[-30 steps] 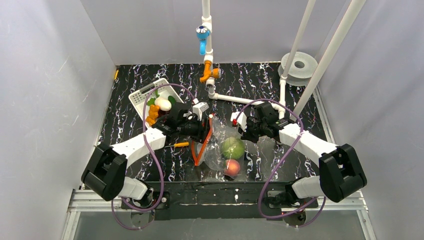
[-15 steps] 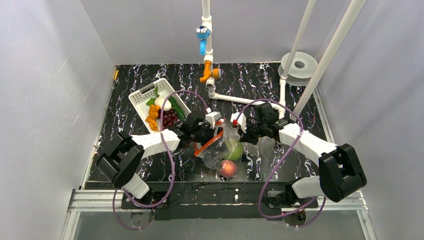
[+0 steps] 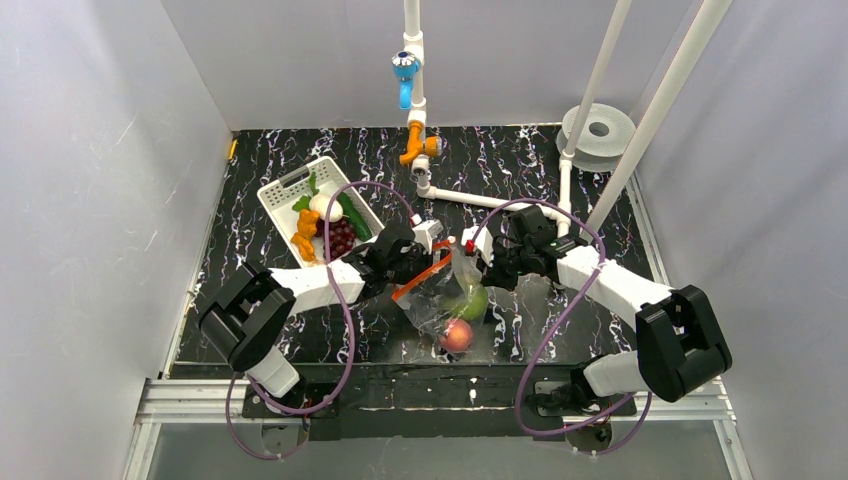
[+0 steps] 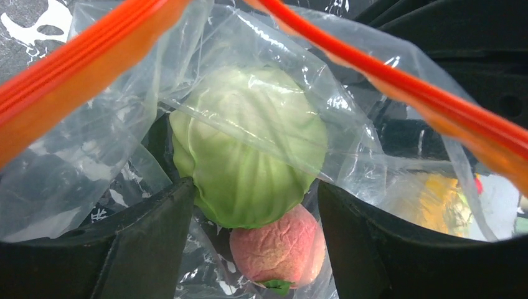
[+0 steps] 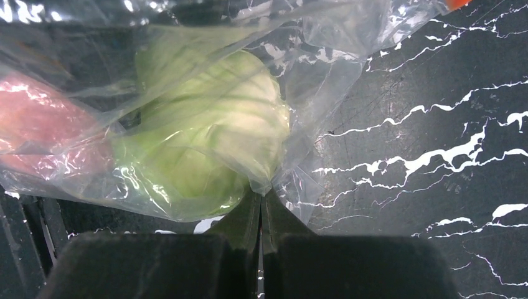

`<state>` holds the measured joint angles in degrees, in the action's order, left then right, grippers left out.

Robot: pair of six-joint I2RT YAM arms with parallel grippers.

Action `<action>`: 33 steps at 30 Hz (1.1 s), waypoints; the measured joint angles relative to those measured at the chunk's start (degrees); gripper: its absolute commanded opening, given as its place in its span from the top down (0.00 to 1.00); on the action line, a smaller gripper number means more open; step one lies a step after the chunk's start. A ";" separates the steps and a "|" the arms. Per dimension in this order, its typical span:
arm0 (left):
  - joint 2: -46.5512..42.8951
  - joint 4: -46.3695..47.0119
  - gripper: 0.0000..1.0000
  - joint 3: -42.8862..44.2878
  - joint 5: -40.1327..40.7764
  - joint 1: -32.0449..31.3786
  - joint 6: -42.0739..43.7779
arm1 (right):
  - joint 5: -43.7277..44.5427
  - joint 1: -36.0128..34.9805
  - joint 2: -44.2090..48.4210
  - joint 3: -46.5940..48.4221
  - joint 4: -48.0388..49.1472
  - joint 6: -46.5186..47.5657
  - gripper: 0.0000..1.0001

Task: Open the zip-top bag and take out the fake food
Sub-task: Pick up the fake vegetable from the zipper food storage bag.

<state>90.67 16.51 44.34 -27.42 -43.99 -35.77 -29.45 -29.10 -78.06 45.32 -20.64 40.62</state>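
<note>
Pinching a fold of the zip-top bag (image 5: pixel 324 75) with the right fingers (image 5: pixel 240 227) pressed together, the green vegetable (image 5: pixel 205 143) just beyond them. Holding the left fingers (image 4: pixel 143 243) apart at the open orange mouth, with the vegetable between them and the peach (image 4: pixel 280 246) below. Bag mid-tabletop (image 3: pixel 300 165) — left arm (image 3: pixel 320 285) and right arm (image 3: pixel 610 280) stretched inward to meet over it.

My overhead camera looks down from high behind, across the whole table (image 3: pixel 262 152). My two wrist cameras sit close against the bag (image 4: pixel 93 146) from opposite sides, both showing the green vegetable (image 4: pixel 249 146).
</note>
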 measured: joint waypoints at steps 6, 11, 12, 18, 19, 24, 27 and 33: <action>1.33 3.10 0.23 -0.74 0.85 0.00 -3.52 | 0.44 0.13 0.00 0.04 -0.26 0.02 0.96; 2.03 5.95 0.15 -1.64 1.75 -0.02 -5.90 | 0.02 0.13 0.00 0.76 -0.68 0.11 0.65; 2.03 6.60 0.15 -1.99 1.81 -0.02 -6.38 | -0.20 0.13 0.02 0.94 -0.85 0.26 0.60; 1.81 9.53 0.17 -3.72 2.40 -0.24 -7.85 | -2.60 0.22 2.29 1.42 -2.97 1.99 0.40; 1.81 9.79 0.17 -3.72 2.47 -0.39 -8.02 | -3.37 0.22 2.89 1.51 -3.69 2.58 0.39; 1.81 10.16 0.16 -3.72 2.82 -0.52 -8.94 | -4.92 0.46 3.54 2.32 -6.93 4.72 0.37; 1.81 10.43 0.16 -3.72 2.75 -0.61 -9.51 | -5.70 1.05 3.69 2.58 -9.44 6.34 0.35; 2.10 9.05 0.16 -3.04 0.98 -1.11 -9.51 | -6.34 0.17 2.75 2.58 -11.13 6.95 0.46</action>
<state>92.77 25.56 41.30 -26.44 -45.10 -45.28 -35.79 -28.93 -75.31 47.90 -31.77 47.57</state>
